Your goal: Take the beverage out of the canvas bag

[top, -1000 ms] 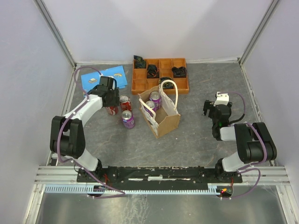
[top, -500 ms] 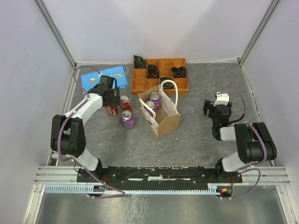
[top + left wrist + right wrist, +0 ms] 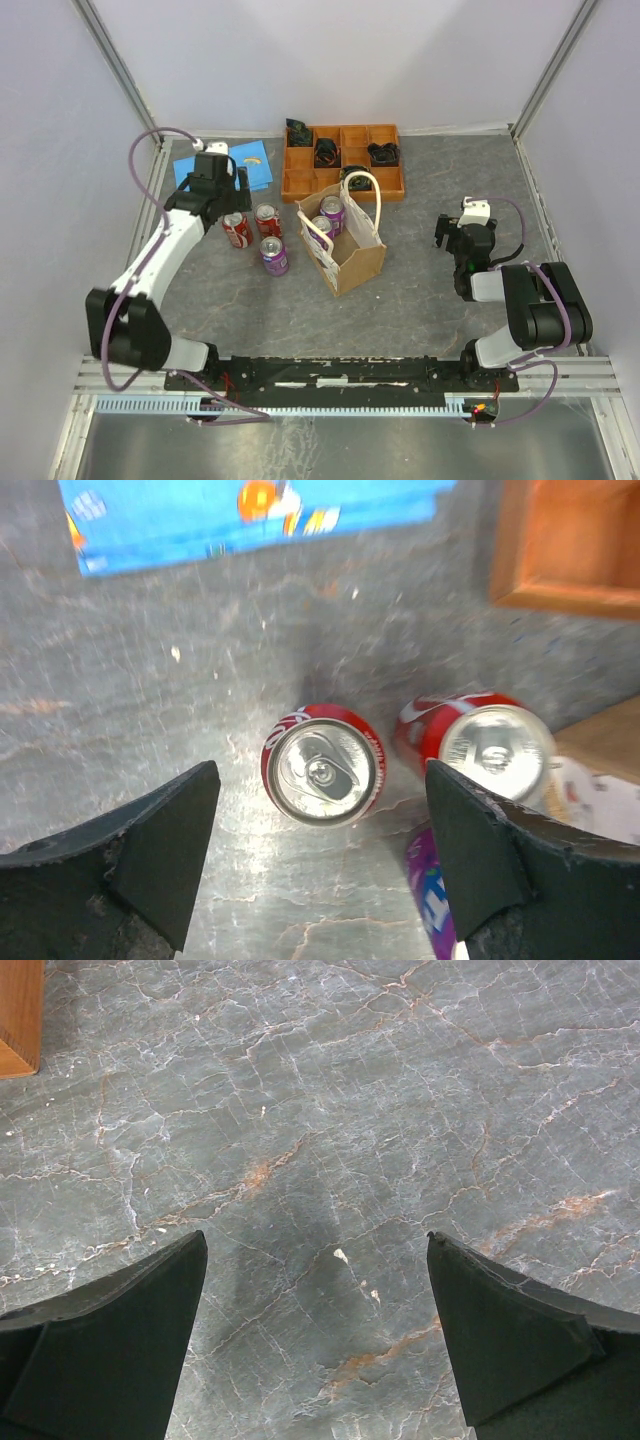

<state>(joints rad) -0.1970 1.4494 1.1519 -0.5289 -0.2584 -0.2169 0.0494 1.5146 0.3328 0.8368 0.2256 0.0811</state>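
Note:
The canvas bag (image 3: pixel 348 250) stands upright mid-table, tan with white loop handles. Inside it I see a purple can (image 3: pixel 332 211) and a second can's silver top (image 3: pixel 321 225). To its left stand two red cans (image 3: pixel 236 229) (image 3: pixel 268 220) and a purple can (image 3: pixel 275 256). My left gripper (image 3: pixel 222 192) is open and empty, hovering above and just behind the left red can (image 3: pixel 322 763). The other red can (image 3: pixel 482 742) and the purple can (image 3: pixel 432 892) also show in the left wrist view. My right gripper (image 3: pixel 455 238) is open and empty over bare table, right of the bag.
An orange compartment tray (image 3: pixel 342 160) with black items sits behind the bag; its corner shows in the left wrist view (image 3: pixel 570 540). A blue card (image 3: pixel 222 165) lies at the back left, under the left gripper's far side. Grey walls enclose the table.
My left gripper has lifted away from the left red can. The can stands free. The right arm has not moved.

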